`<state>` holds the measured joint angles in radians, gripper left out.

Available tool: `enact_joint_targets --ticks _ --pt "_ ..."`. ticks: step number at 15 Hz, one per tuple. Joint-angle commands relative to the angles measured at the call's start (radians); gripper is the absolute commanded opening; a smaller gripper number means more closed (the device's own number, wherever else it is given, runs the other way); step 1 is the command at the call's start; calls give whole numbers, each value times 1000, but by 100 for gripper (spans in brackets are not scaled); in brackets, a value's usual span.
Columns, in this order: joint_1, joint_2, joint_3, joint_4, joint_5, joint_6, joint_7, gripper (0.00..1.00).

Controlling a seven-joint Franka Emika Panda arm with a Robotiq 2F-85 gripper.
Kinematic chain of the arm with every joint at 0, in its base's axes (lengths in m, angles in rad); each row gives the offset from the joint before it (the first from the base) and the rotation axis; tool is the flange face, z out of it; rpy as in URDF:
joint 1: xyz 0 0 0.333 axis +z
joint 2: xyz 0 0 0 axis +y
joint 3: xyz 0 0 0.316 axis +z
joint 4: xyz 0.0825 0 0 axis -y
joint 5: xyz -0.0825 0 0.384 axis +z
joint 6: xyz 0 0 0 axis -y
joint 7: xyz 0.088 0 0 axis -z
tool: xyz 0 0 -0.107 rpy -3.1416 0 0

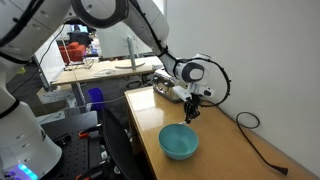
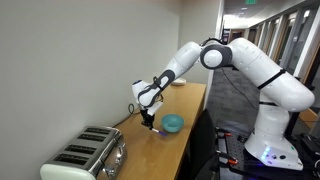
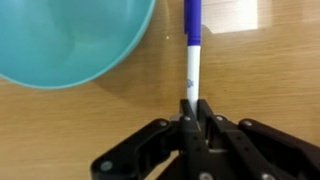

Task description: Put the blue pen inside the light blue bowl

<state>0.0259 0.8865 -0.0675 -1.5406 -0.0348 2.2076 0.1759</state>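
In the wrist view my gripper (image 3: 192,108) is shut on the blue pen (image 3: 192,50), a thin blue and white stick that points away from the jaws, above the wooden table. The light blue bowl (image 3: 70,40) lies just to the left of the pen in that view and looks empty. In both exterior views the gripper (image 1: 192,106) (image 2: 148,120) hangs over the table, a little beyond the bowl (image 1: 179,141) (image 2: 173,124). The pen is small but can be made out in the exterior views.
A silver toaster (image 2: 90,155) stands on the table near the wall. A black cable (image 1: 250,135) runs along the table by the wall. The wooden table (image 1: 225,150) drops off at its edge beside the bowl. Workbenches (image 1: 100,70) stand behind.
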Motion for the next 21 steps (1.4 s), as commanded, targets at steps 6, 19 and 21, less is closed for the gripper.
enact_joint_targets --ticks 6,19,21 --pt "-18 -177 11 -81 -8 -101 -89 3" --pt "-88 -233 -20 -273 -147 268 -248 3" --pt "-95 -252 -18 -305 -141 280 -259 3"
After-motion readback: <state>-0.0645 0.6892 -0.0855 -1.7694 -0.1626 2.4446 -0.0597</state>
